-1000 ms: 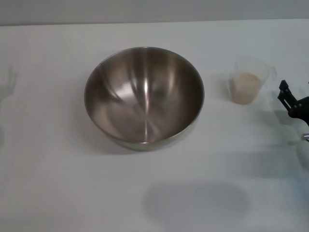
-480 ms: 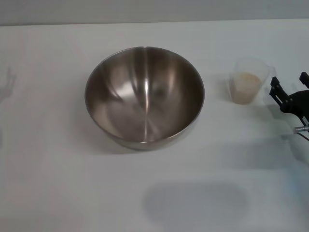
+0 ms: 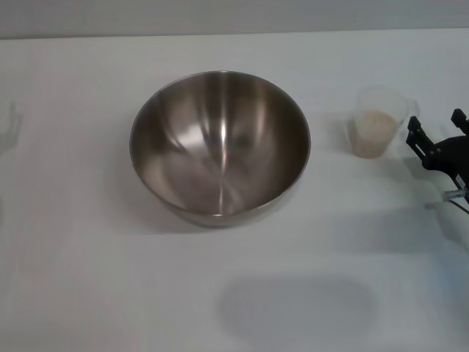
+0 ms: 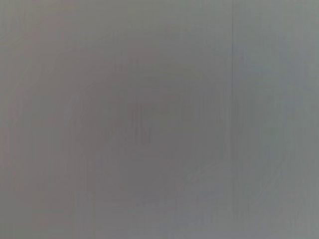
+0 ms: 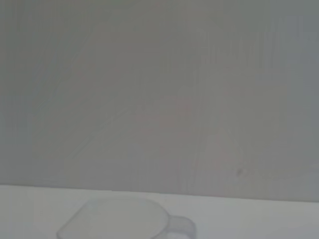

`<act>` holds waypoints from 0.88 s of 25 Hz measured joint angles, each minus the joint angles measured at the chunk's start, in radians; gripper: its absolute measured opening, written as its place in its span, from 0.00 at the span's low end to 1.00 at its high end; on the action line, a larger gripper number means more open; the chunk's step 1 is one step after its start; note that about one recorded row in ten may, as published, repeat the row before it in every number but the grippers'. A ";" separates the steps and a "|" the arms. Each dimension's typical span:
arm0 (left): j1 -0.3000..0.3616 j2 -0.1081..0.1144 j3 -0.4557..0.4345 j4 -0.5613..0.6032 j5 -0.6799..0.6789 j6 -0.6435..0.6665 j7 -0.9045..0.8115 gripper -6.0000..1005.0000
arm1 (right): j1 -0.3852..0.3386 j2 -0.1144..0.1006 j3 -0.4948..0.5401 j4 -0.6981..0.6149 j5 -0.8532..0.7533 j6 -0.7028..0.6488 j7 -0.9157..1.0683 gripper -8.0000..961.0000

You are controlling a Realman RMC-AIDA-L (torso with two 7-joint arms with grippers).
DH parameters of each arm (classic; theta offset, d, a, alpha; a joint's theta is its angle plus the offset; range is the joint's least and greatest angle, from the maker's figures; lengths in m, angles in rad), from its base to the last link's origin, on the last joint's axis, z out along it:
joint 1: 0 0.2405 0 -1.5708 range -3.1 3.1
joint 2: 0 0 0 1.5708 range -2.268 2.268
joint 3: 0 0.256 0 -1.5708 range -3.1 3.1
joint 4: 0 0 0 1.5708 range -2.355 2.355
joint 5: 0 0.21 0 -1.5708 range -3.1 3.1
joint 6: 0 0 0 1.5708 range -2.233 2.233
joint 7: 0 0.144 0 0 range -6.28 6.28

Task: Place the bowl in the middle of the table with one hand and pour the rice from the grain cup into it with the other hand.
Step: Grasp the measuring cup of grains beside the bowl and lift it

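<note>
The steel bowl (image 3: 220, 147) stands upright on the white table (image 3: 88, 279), near its middle, and is empty. The clear grain cup (image 3: 379, 121) stands to the right of the bowl, with a pale heap of rice (image 3: 371, 132) inside. My right gripper (image 3: 437, 126) is open at the right edge of the head view, just right of the cup, near its handle, apart from it. The right wrist view shows the cup's rim (image 5: 117, 219) low in the picture. My left gripper is out of view.
The table's far edge meets a grey wall (image 3: 234, 15) behind the bowl. A soft shadow (image 3: 297, 308) lies on the tabletop in front of the bowl. The left wrist view shows only a plain grey surface (image 4: 159, 119).
My right gripper has come in from the right edge toward the cup and turned so both fingers show. The bowl and cup have not moved.
</note>
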 joint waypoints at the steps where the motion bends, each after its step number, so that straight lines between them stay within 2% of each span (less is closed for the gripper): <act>1: 0.000 0.000 0.000 0.000 0.000 0.000 -0.001 0.81 | 0.002 0.000 0.000 0.000 0.000 0.000 0.000 0.79; 22: 0.012 0.000 0.000 0.014 0.001 0.000 -0.003 0.81 | 0.035 0.000 0.007 -0.021 0.000 0.003 0.000 0.79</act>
